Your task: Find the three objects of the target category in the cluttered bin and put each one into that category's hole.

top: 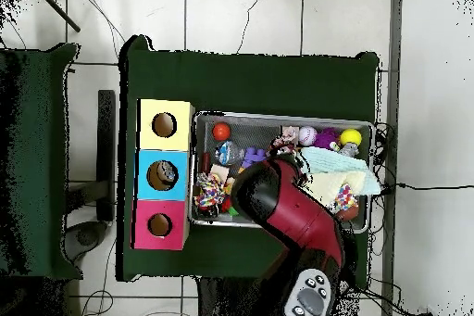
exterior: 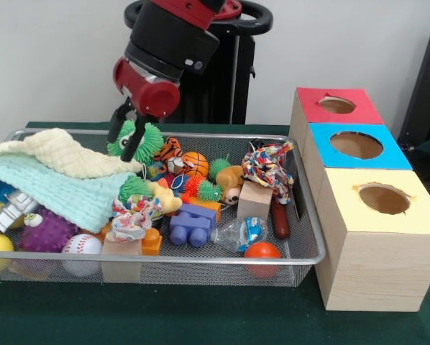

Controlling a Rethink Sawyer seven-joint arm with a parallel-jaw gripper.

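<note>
1. the gripper (exterior: 127, 131) hangs over the wire bin's (exterior: 312, 237) far left part, fingers apart, nothing held
2. its tips hover above the toys, in front of a green spiky toy (exterior: 149, 136)
3. three holed boxes stand beside the bin: red (exterior: 337, 105), blue (exterior: 357, 146), yellow (exterior: 385, 199)

Wire-mesh metal bin (exterior: 312, 215); knitted cloth blankets (exterior: 53, 183); matt wood-grain boxes (exterior: 377, 269); glossy plastic blocks (exterior: 192, 224); green felt-like tablecloth (exterior: 200, 316).

Mesh bin (exterior: 310, 215) cluttered; 3 holed boxes (exterior: 359, 237) beside.
</note>
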